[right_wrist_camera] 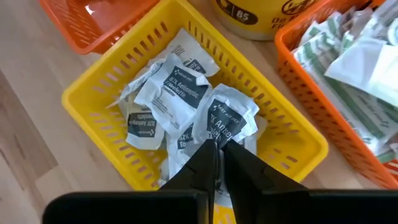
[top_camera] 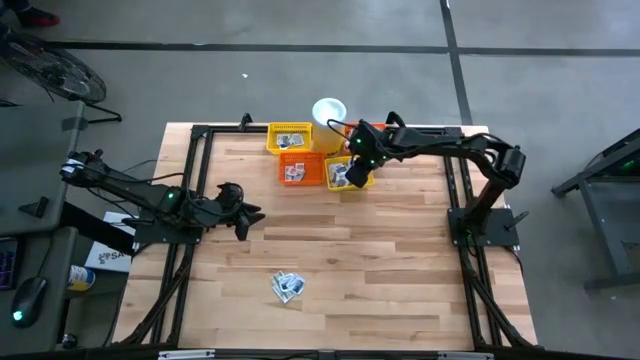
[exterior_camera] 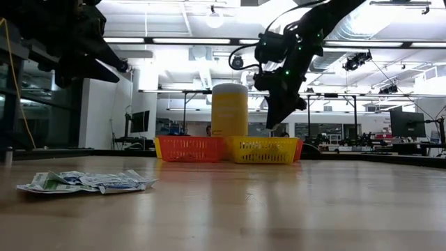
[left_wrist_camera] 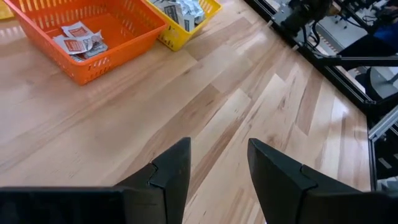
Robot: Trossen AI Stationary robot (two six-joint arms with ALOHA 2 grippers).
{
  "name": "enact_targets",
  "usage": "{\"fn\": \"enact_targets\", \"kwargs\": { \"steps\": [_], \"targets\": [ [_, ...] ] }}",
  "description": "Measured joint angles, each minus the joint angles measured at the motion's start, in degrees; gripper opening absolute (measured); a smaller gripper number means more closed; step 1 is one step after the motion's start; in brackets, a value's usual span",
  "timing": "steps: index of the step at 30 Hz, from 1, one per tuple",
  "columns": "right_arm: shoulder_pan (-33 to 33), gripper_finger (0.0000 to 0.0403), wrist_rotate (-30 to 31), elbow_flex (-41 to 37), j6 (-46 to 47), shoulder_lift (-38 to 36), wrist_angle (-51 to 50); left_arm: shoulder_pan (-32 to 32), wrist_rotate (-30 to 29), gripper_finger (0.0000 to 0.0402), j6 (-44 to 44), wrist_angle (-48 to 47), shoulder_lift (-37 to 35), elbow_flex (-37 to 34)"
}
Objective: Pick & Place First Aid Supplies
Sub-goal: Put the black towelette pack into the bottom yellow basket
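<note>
Under my black right claw point(right_wrist_camera: 217, 155) sits a bright yellow mesh basket point(right_wrist_camera: 93, 93) holding white sachets point(right_wrist_camera: 177, 87) with dark printed panels and white lettering. Beside that yellow basket stands an orange basket point(left_wrist_camera: 93, 62), its packets point(left_wrist_camera: 78, 40) white with red-orange print. Behind the yellow basket is a large tub, white from above. The surface point(top_camera: 380, 260) is pale striped wood. Well away from the yellow basket lies a pile of packets point(top_camera: 288, 287), white and pale green.
</note>
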Motion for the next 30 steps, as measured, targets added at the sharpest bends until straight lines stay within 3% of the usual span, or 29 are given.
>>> {"fn": "enact_targets", "kwargs": {
  "steps": [8,21,30],
  "targets": [
    [0.04,0.0039,-0.09,0.0,0.84,0.29,-0.38,-0.01,-0.01,0.0158,-0.21,0.03,0.0,0.0],
    [0.06,0.0151,-9.33,0.0,3.11,0.05,-2.57,-0.01,0.83,0.0158,-0.17,-0.41,-0.01,0.0],
    [2.55,0.0161,-9.03,0.0,2.75,-3.96,-6.48,-0.01,3.48,0.0158,0.01,-2.15,-0.02,0.0]
  ]
}}
